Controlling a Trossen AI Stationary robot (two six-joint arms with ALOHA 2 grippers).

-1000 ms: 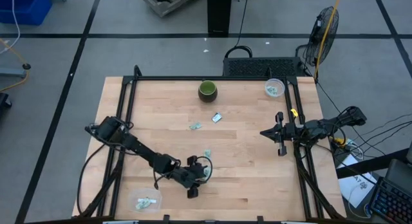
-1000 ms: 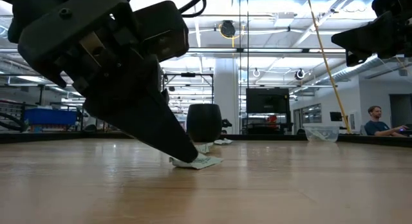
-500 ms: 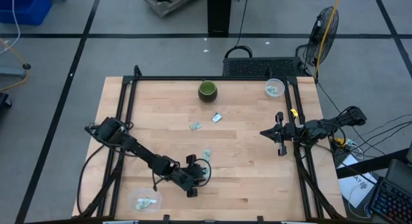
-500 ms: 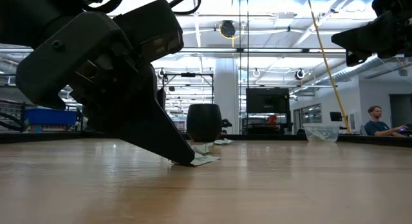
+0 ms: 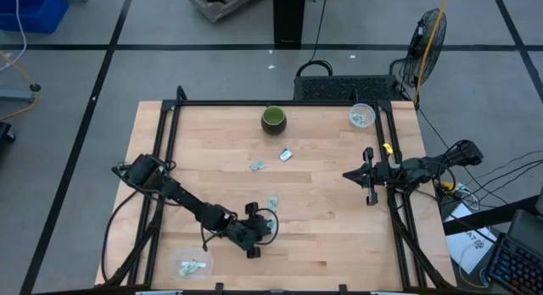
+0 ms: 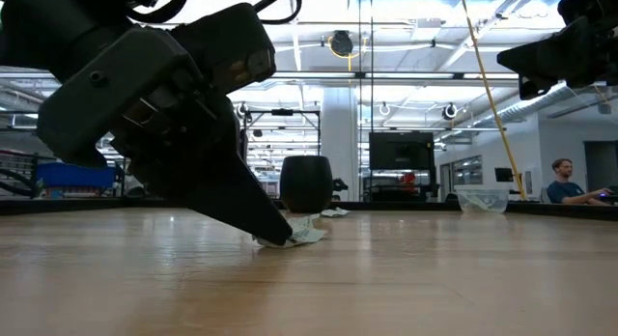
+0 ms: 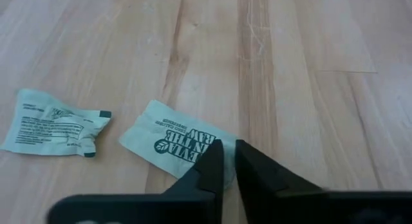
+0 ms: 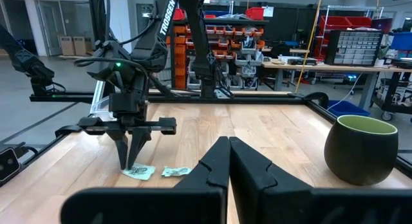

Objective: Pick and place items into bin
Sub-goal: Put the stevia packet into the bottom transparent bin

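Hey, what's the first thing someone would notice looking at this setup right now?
The left gripper, down at the table's near middle, pinches a pale green-and-white packet, with a second packet lying just beside it. Across the table, the dark green bowl stands at the far edge, and the right gripper waits shut near the right rail.

tabletop (image 7: 309,69): pale wood planks, visible grain, smooth with a low sheen | packets (image 7: 177,143): thin crinkled paper-like wrap, matt, dark green print | fingers (image 7: 209,166): matt black, plastic-looking, smooth | bowl (image 8: 360,147): dark green, smooth, faint gloss, paler inside | table frame (image 5: 170,125): black metal rails | corner bin (image 5: 362,116): clear plastic
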